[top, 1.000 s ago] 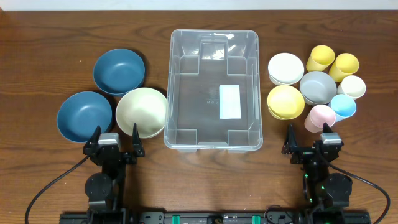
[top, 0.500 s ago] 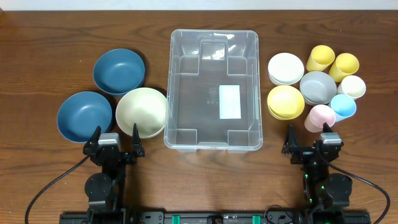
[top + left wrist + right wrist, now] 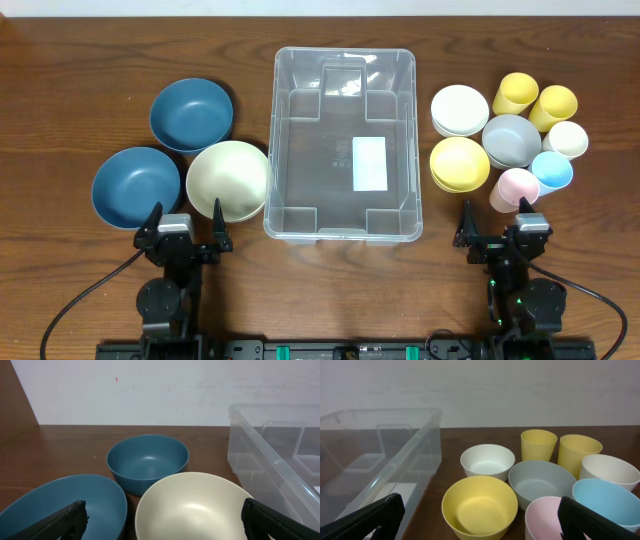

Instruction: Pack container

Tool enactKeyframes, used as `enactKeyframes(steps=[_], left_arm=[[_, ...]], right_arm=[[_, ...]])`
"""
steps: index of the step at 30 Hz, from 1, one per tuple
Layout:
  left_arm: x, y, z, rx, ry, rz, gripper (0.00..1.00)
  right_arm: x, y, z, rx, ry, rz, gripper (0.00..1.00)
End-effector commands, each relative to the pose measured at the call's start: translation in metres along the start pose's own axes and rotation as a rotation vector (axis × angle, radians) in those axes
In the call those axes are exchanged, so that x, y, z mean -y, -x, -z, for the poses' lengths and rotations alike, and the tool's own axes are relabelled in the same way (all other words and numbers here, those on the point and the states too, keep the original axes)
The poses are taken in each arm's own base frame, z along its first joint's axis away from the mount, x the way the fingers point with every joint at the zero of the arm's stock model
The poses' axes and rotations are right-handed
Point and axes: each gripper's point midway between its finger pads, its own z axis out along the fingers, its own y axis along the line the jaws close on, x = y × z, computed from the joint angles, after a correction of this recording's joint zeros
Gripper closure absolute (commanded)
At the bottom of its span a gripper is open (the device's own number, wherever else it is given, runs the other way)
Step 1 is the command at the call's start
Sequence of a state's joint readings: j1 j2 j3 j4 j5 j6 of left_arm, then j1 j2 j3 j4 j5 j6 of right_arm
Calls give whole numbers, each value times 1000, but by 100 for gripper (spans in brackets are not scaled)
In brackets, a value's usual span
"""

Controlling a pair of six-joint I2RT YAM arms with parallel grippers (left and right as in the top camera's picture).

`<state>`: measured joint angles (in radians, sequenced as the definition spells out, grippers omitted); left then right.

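The clear plastic container [image 3: 343,143] stands empty in the table's middle, white label on its base; its wall shows in the left wrist view [image 3: 270,455] and right wrist view [image 3: 380,455]. Left of it are two blue bowls [image 3: 191,113] [image 3: 136,186] and a cream bowl [image 3: 228,179]. Right of it are a white bowl [image 3: 459,109], yellow bowl [image 3: 459,163], grey bowl [image 3: 511,140], and two yellow cups [image 3: 515,93] [image 3: 553,106], a white cup [image 3: 566,139], a blue cup [image 3: 551,170] and a pink cup [image 3: 514,188]. My left gripper [image 3: 184,224] is open, just in front of the cream bowl [image 3: 195,507]. My right gripper [image 3: 497,227] is open, in front of the yellow bowl [image 3: 480,507] and the pink cup [image 3: 545,520].
Both arm bases sit at the table's front edge with cables [image 3: 75,305] trailing. A white wall [image 3: 160,390] stands behind the table's far edge.
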<state>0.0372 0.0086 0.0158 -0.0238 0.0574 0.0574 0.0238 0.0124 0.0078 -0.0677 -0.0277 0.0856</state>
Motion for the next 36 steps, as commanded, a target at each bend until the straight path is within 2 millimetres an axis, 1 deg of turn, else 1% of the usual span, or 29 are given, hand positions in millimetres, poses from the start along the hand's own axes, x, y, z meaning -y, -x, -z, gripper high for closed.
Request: enactKeyframes(steps=[1, 3, 5, 9, 12, 14, 16, 20, 22, 23, 26, 28, 32, 34, 36], left_arm=[[3, -15, -1, -50, -18, -17, 2], [3, -15, -1, -50, -18, -17, 2], [3, -15, -1, -50, -18, -17, 2], [3, -15, -1, -50, -18, -17, 2], [3, -15, -1, -50, -18, -17, 2], [3, -15, -1, -50, -18, -17, 2], [3, -15, -1, -50, -18, -17, 2], [3, -15, -1, -50, -18, -17, 2], [3, -15, -1, -50, -18, -17, 2], [3, -15, -1, -50, -18, -17, 2], [3, -15, -1, -50, -18, -17, 2], [3, -15, -1, -50, -19, -17, 2], [3, -15, -1, -50, -18, -17, 2], [3, -15, -1, -50, -18, -17, 2], [3, -15, -1, -50, -18, -17, 2]], right_arm=[[-3, -1, 0, 0, 13, 13, 1], [-2, -1, 0, 0, 11, 13, 1], [3, 0, 0, 3, -18, 13, 1], [3, 1, 0, 8, -17, 13, 1], [-5, 11, 1, 49, 27, -15, 1], [-17, 25, 3, 86, 93, -27, 1], [-22, 39, 7, 104, 118, -28, 1], [-12, 74, 14, 117, 47, -127, 1], [-13, 92, 15, 98, 41, -134, 1], [-12, 101, 13, 64, 27, -137, 1], [1, 115, 6, -66, -70, -142, 1], [8, 123, -4, -168, -123, -114, 1], [9, 136, -27, -339, -146, -89, 1], [10, 138, -34, -410, -155, -88, 1], [11, 132, -38, -487, -169, -86, 1]])
